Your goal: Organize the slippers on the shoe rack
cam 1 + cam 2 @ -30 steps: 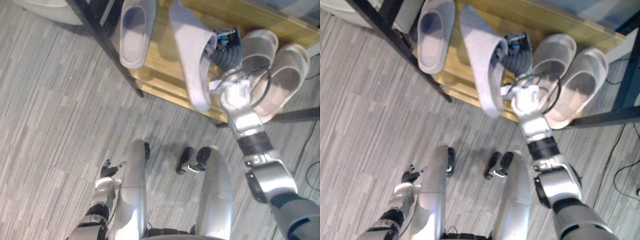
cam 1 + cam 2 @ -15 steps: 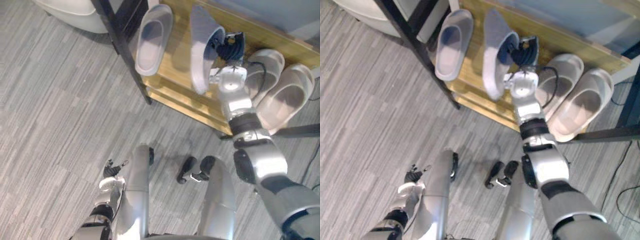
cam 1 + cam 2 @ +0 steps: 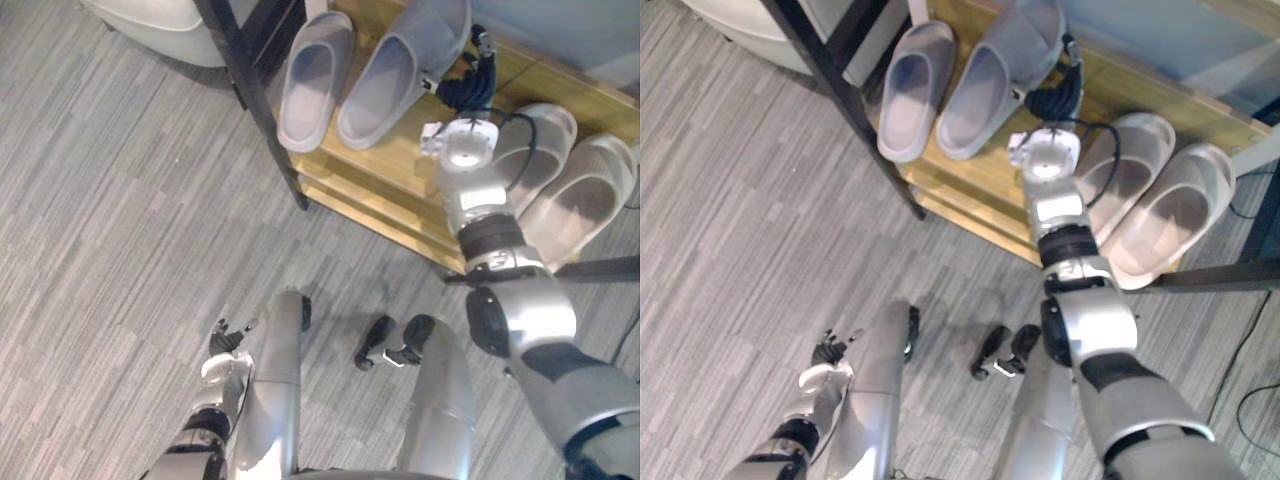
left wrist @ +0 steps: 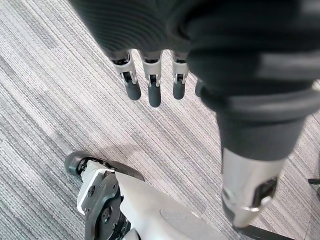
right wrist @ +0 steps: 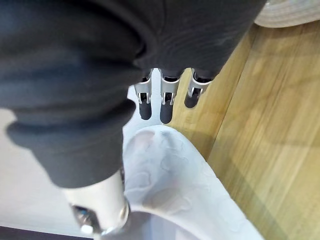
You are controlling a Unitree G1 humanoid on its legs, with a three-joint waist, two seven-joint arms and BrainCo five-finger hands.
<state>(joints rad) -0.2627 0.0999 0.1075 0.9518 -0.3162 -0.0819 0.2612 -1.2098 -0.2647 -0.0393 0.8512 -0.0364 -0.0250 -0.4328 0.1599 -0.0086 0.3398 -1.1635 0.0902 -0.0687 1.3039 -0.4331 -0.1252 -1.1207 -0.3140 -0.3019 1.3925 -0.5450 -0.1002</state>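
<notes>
Nearly done, I judge: grey foam slippers (image 3: 385, 85) paired at 12 o'clock on wooden shoe rack (image 3: 400, 175); right hand (image 5: 166, 112) straight-fingered, holding nothing.

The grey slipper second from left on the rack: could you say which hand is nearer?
Right. The right hand is beside the slipper; left hand hangs above the floor.

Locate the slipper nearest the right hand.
Left eye view, top centre: the grey slipper lies on the wooden shelf between a second grey slipper, leftward, and the right hand.
</notes>
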